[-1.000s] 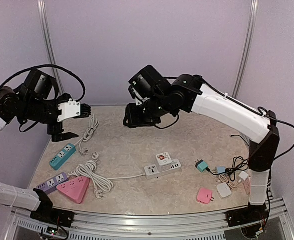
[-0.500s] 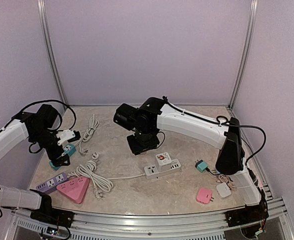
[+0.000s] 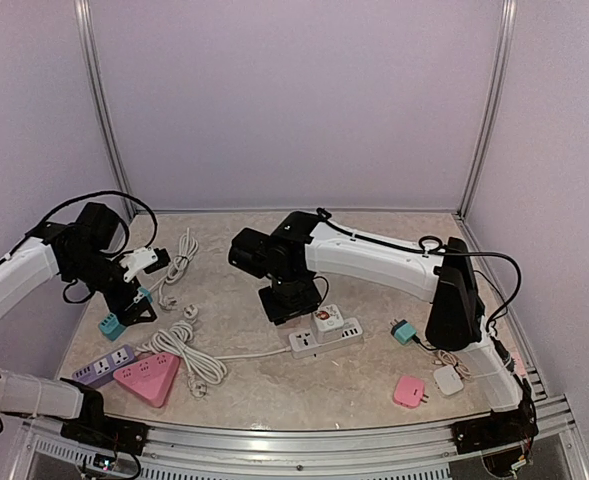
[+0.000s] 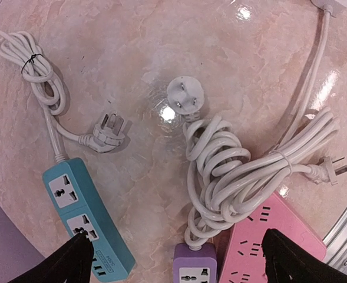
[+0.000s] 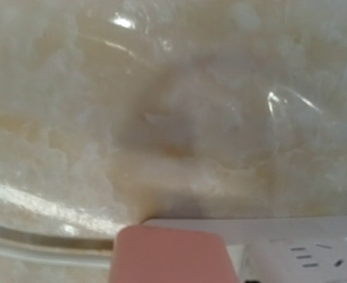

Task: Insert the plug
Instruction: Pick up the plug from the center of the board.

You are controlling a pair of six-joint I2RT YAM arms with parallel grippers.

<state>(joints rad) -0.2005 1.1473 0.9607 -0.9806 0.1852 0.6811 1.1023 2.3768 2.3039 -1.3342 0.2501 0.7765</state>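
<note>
Approach: my left gripper (image 4: pixel 182 259), fingers apart, above the purple power strip, lower centre; next I'd descend, clamp. Right gripper (image 3: pixel 292 300): holding a pink block, low by the white power strip.

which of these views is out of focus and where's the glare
Right wrist view: soft all over, the white strip and pink shape at the bottom edge smeared, faint glare streaks on the table. Left wrist view: sharp, with bright glare spots on the table beside the white plug. Top view: sharp, evenly lit, only soft shadows on the table.
</note>
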